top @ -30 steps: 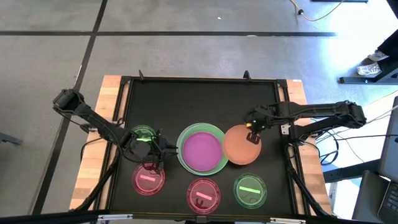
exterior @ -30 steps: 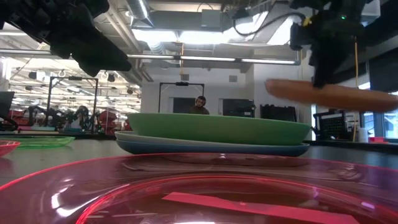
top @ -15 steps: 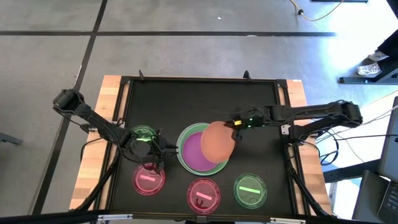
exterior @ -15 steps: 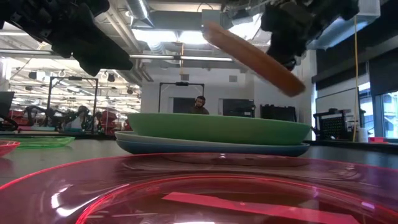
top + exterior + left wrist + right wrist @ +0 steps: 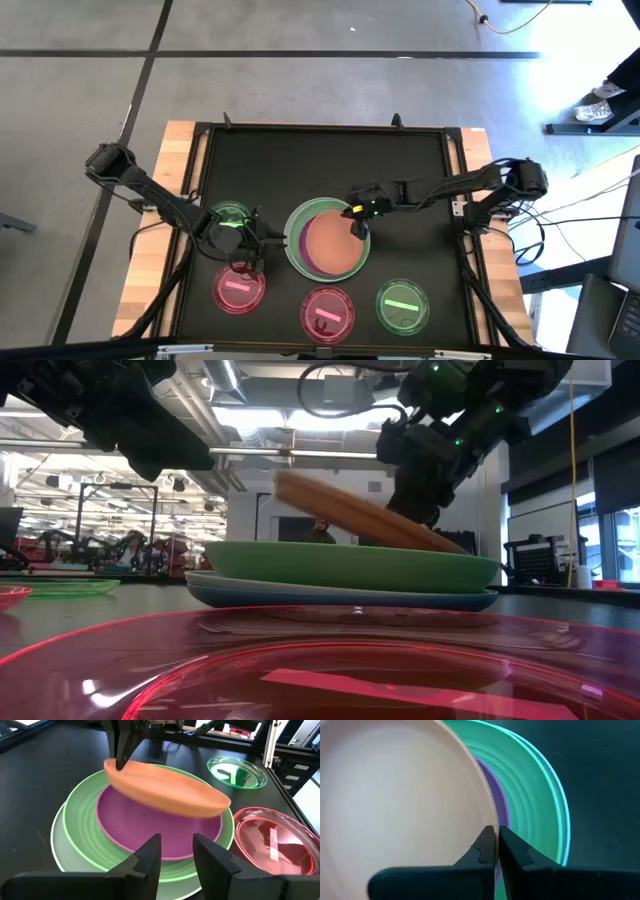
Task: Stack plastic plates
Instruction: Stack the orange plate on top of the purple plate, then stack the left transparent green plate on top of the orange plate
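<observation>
The orange plate point(image 5: 333, 246) hangs tilted over the stack, above the purple plate point(image 5: 150, 831), which lies in the large green plate point(image 5: 294, 226). Under the green plate sit paler plates, the lowest one blue point(image 5: 340, 599). My right gripper point(image 5: 357, 214) is shut on the orange plate at the stack's far right side. My left gripper point(image 5: 262, 243) hovers open just left of the stack, touching nothing, between a small green plate point(image 5: 232, 217) and a small pink plate point(image 5: 240, 288). My right gripper pinches the orange plate's rim point(image 5: 487, 820) between its two fingers, one above and one below the rim. It reaches in from the table's right, slanting down. The plate is tilted, its held edge low inside the green plate point(image 5: 350, 565) and its free edge point(image 5: 290, 482) raised. Whether it touches the purple plate, I cannot tell.
Another small pink plate point(image 5: 327, 312) and a small green one point(image 5: 403, 305) lie near the table's front edge, right of the left arm. The black mat point(image 5: 320, 160) beyond the stack is bare. A person shows far off in the room in the low view.
My right gripper has carried the orange plate toward the table's left, from beside the stack to over it. The plate has tipped from level to tilted and has come down until its held edge sits low within the green plate's rim.
</observation>
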Action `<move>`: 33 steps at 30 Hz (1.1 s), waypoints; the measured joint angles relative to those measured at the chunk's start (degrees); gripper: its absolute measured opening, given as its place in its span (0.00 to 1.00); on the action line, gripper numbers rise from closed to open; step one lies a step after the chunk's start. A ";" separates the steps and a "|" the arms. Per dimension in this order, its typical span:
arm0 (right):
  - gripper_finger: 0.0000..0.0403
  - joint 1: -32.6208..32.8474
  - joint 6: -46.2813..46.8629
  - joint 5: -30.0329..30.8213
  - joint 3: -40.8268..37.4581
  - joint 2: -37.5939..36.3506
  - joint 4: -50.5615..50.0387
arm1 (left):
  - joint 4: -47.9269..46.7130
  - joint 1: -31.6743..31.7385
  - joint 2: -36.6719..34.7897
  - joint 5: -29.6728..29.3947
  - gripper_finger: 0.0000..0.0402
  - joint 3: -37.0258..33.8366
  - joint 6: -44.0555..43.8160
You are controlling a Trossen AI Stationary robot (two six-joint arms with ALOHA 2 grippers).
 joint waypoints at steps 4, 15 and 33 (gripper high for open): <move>0.09 -0.02 0.78 -1.64 0.03 0.81 1.24 | 0.39 0.00 0.00 0.02 0.26 0.00 0.02; 0.38 0.87 -4.10 -8.59 3.09 -5.72 -7.55 | 0.75 0.00 0.01 0.02 0.26 0.00 0.38; 0.40 30.53 -6.31 17.91 -9.48 -9.64 11.69 | -2.32 1.90 0.02 4.11 0.26 6.44 9.26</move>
